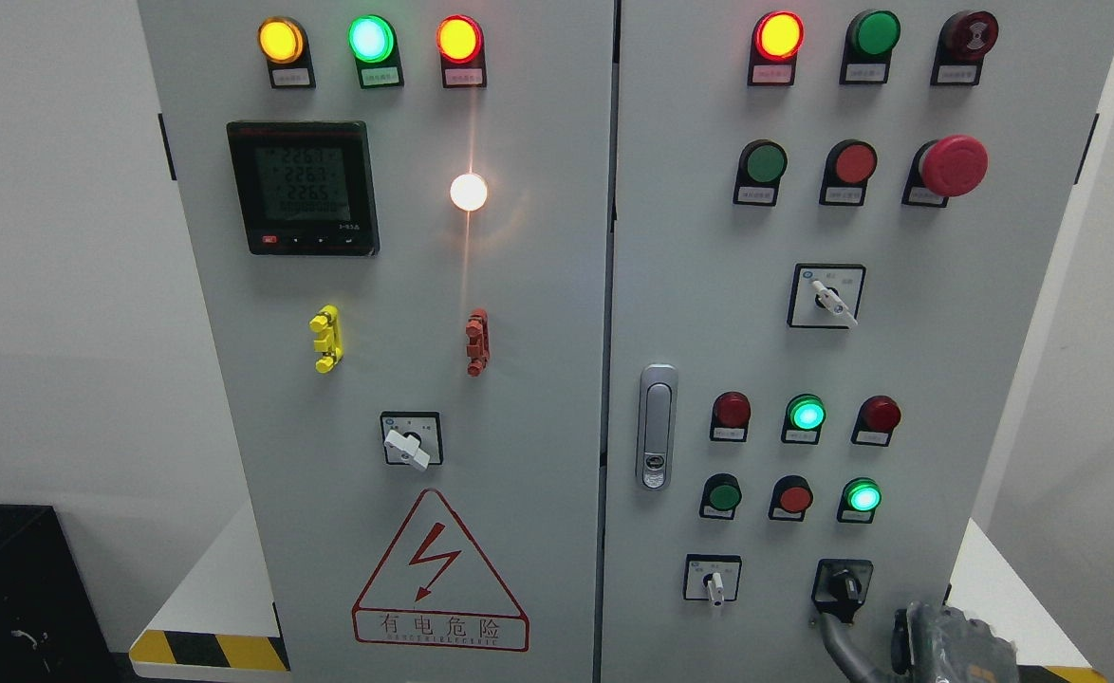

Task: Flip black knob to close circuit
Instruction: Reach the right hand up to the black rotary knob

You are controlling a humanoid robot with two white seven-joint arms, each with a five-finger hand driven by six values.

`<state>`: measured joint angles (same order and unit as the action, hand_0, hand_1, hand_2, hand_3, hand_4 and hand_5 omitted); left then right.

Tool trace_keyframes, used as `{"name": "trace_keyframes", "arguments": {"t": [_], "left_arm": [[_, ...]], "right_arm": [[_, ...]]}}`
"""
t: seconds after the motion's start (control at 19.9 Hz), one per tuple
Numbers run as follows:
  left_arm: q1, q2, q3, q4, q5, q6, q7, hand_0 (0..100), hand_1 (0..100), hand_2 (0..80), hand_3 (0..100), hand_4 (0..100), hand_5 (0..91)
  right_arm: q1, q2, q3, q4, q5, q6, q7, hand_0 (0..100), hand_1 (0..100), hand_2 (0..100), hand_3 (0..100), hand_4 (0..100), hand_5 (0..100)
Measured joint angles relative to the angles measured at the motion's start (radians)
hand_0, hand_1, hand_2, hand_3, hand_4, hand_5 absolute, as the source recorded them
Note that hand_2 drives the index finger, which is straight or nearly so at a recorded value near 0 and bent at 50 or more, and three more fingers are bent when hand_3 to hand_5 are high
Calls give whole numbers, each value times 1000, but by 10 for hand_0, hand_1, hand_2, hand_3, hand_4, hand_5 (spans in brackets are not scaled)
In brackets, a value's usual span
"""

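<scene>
The black knob sits on a black plate at the bottom right of the grey cabinet's right door, its handle pointing down and slightly left. My right hand comes up from the bottom edge just below and right of it, mostly cut off by the frame. One dark finger curves up to just under the knob's lower end; whether it touches is unclear. The other fingers stand apart from it and hold nothing. My left arm is out of the picture.
A white selector switch is left of the knob, and another is higher up. Lit green lamps and red buttons are above. A door latch is on the door's left edge. The left door carries a meter and a warning triangle.
</scene>
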<state>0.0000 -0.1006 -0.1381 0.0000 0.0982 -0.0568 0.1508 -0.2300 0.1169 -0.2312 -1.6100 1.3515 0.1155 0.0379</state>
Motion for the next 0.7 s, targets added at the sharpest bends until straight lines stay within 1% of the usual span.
{"name": "trace_keyframes", "arguments": {"t": [0.7], "left_arm": [[0, 0, 0, 0, 0, 0, 0, 120, 556, 0, 0, 0, 0]], "right_arm": [[-17, 2, -22, 8, 1, -8, 3, 0, 0, 941, 1000, 989, 1000]]}}
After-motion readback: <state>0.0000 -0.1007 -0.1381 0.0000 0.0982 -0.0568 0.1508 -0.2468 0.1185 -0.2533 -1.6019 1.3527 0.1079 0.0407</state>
